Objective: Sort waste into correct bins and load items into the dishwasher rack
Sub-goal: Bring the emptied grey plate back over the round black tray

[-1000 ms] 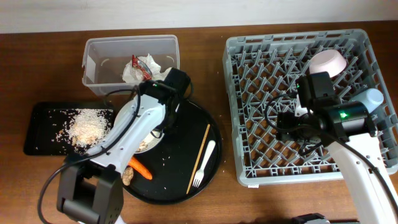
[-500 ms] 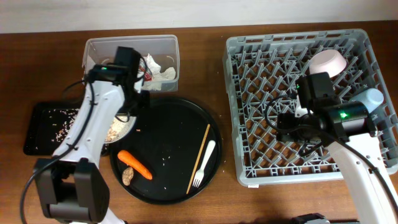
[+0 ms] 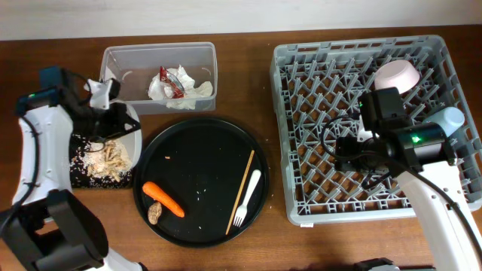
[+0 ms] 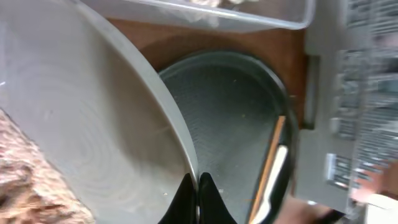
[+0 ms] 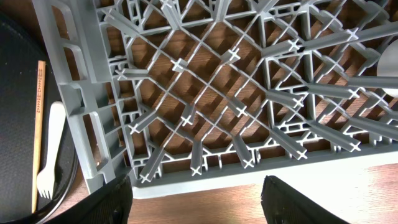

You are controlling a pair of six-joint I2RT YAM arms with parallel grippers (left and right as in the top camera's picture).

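Left gripper (image 4: pixel 196 186) is clamped shut on plate (image 4: pixel 93 137) rim. Plate is held tilted over black tray (image 3: pixel 77 175), grain scraps (image 4: pixel 25 180) on its low side. Right gripper (image 5: pixel 205 199) is spread wide, empty, above rack (image 5: pixel 205 93). Carrot (image 3: pixel 163 199) is noted on round tray (image 3: pixel 203 150).

Overhead straight down on table (image 3: pixel 242 56), left wrist close on plate (image 4: pixel 81 137), right wrist close on rack (image 5: pixel 205 93), all share fork (image 3: pixel 247 197).
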